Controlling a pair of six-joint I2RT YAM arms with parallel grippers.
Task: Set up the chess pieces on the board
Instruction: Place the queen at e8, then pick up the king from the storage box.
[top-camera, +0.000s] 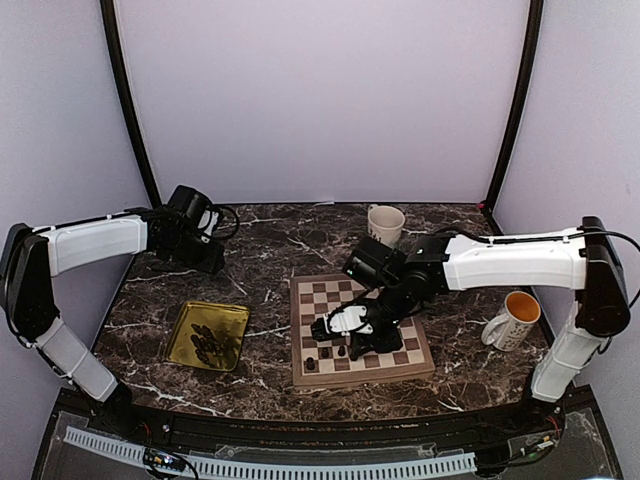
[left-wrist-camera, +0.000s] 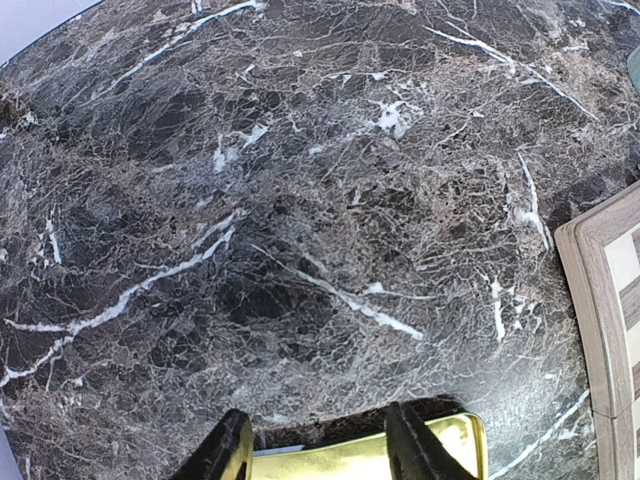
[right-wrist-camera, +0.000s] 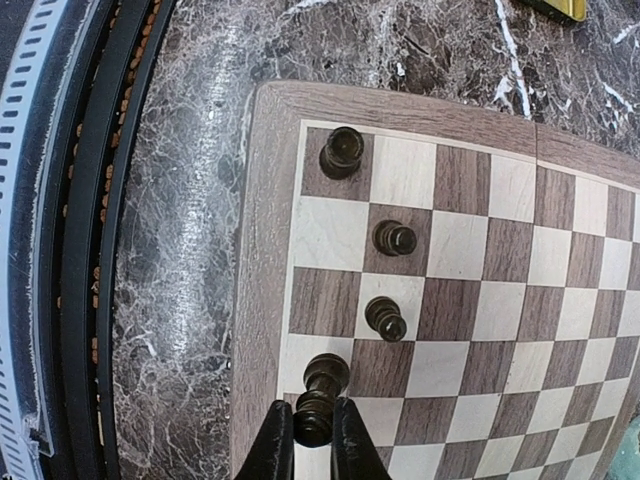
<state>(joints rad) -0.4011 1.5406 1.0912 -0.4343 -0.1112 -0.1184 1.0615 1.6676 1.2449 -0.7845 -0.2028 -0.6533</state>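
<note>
the right tool (right-wrist-camera: 312, 408) is closed tight on one dark chess piece (right-wrist-camera: 325, 375), its two black fingers (right-wrist-camera: 276, 445) pressed against the piece's sides. the wrist view looks down on the piece's round top, which sits over the row of squares beside the board's light wood rim. whether its base touches the wood cannot be told.

three more chess pieces (right-wrist-camera: 395, 238) stand upright on the board (right-wrist-camera: 265, 250) close by. one is on a dark corner square in that same edge row. the other two stand one row further in, on neighbouring squares. from above, this cluster sits at the near left corner of the chequered board, which lies at the middle of the dark marble surface (top-camera: 270, 255).

the left tool (left-wrist-camera: 318, 442) hangs over bare marble at the far left, its fingers partly apart with nothing between them. a strip of the shiny gold tray (left-wrist-camera: 360, 462) shows just below its fingertips.

from above, the tray lies left of the board, apart from it, with a pile of dark pieces (top-camera: 210, 343) heaped inside.

a white mug (top-camera: 385, 222) stands beyond the board. a second mug (top-camera: 515, 318) with an orange inside stands to the board's right.
</note>
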